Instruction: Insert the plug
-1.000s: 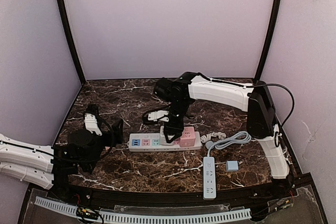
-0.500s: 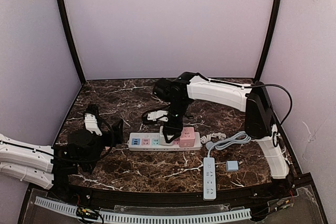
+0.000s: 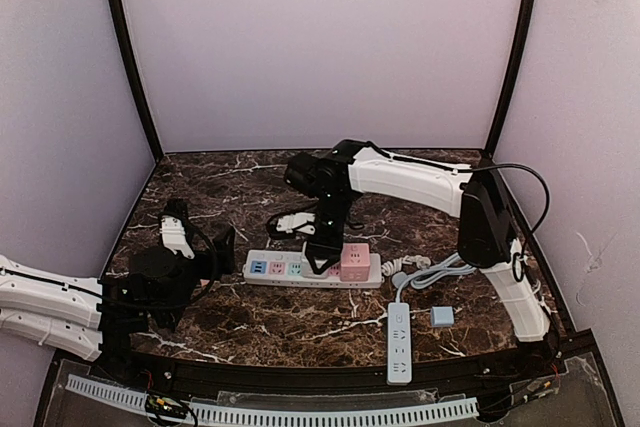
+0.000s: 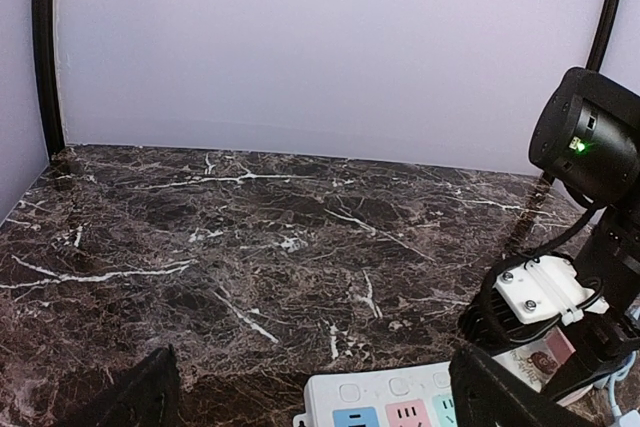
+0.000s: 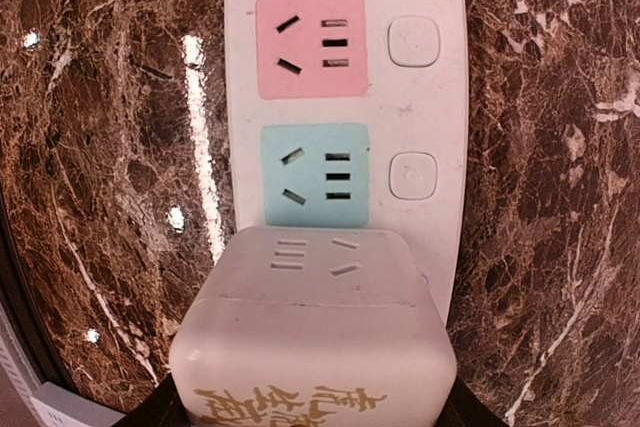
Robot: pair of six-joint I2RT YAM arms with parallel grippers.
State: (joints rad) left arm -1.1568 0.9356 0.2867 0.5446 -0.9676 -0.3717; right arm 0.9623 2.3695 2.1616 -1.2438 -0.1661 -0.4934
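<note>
Back of counter: bare marble, open from the left wall to the right arm
Middle: coloured power strip lies crosswise; right claw grips the white cube plug beside the pink one on its right end
Right front: white strip, bunched cable, small blue block crowd the way
Left front: left claw near the coloured strip's left end

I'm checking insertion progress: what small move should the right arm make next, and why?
Probably press the cube plug straight down. The right pincer grips it over the power strip, beside the teal socket and in line with the socket row; whether its prongs are seated is hidden, so a gentle push before release seems safest.
</note>
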